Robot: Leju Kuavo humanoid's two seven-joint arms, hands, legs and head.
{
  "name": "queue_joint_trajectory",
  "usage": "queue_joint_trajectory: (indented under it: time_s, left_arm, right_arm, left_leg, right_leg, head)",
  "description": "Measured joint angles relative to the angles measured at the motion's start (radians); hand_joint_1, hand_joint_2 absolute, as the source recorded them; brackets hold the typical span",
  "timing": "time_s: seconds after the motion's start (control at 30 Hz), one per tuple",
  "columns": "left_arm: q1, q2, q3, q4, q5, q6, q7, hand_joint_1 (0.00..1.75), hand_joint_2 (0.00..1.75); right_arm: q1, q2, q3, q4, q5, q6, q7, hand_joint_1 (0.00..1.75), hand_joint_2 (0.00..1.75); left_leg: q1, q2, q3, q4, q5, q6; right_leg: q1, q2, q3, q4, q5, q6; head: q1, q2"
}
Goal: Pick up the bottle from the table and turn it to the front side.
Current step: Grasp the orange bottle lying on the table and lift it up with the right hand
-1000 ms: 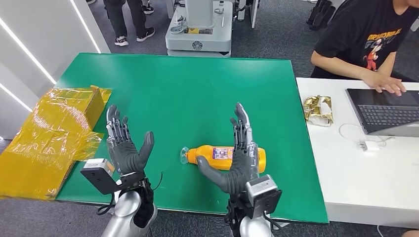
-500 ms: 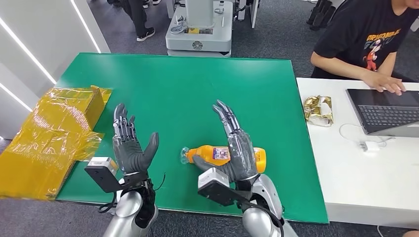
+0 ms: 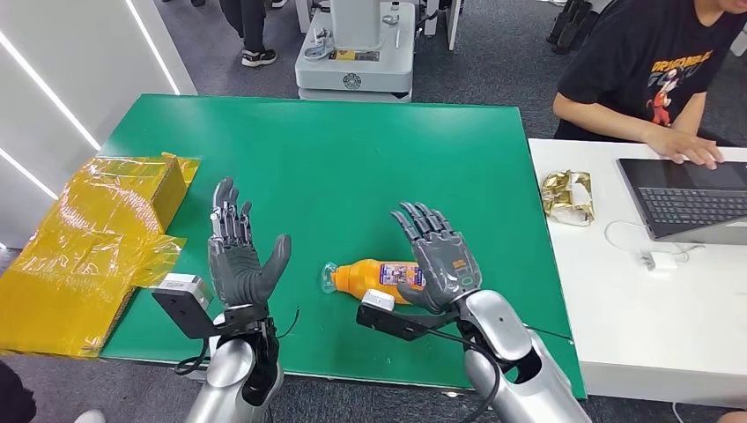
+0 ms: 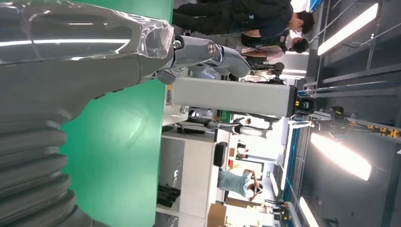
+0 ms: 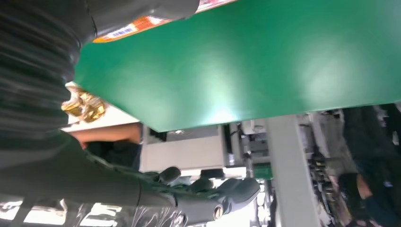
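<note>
Green-covered rectangular worktop (image 3: pixel 352 150). Crumpled yellow plastic wrap over a yellow box (image 3: pixel 92 242) on its left edge. Adjoining white worktop (image 3: pixel 652 308) at right, carrying a crumpled gold foil wrapper (image 3: pixel 568 196), open dark laptop (image 3: pixel 687 201) and white cable with adapter (image 3: pixel 656 259). Seated person in black printed T-shirt (image 3: pixel 656 75), hand on the laptop's palm rest.

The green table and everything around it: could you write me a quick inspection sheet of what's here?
Surface: green table top, a white desk beside it.
Job's things: orange plastic drink bottle lying on its side, cap toward the robot's left.
Clutter: yellow wrapped cardboard box at the table's left edge; crumpled gold foil wrapper on the desk.
Hands: left hand raised, fingers apart, empty; right hand over the bottle, fingers spread, no grip seen.
Cables: white charger cable on the desk.
Surroundings: a seated person at a laptop.
</note>
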Motion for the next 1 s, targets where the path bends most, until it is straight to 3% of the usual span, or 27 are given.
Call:
queue_joint_trajectory:
  time_s: [0.27,0.57,1.0]
  left_arm:
    - [0.000,-0.002,0.000,-0.005,-0.002,-0.005,0.009,0.00,1.75]
    - [-0.004,-0.002,-0.015,-0.005,0.021,-0.012,0.027,0.00,1.75]
    - [-0.030,0.000,-0.035,-0.004,0.065,-0.007,0.019,0.00,1.75]
  right_arm:
    - [-0.030,-0.029,0.007,0.052,-0.009,0.045,0.003,0.00,1.75]
    - [-0.064,-0.127,0.027,0.155,-0.183,0.155,-0.055,0.00,1.75]
    - [-0.065,-0.190,0.074,0.258,-0.205,0.180,-0.045,0.00,1.75]
  left_leg:
    - [0.000,0.000,0.000,0.000,0.000,0.000]
    - [0.000,-0.001,0.000,0.000,0.000,0.000]
    - [0.000,0.000,0.000,0.000,0.000,0.000]
  right_leg:
    - [0.000,0.000,0.000,0.000,0.000,0.000]
    - [0.000,-0.001,0.000,0.000,0.000,0.001]
    - [0.000,0.000,0.000,0.000,0.000,0.001]
  head:
    - [0.000,0.000]
    - [0.000,0.000]
    - [0.000,0.000]
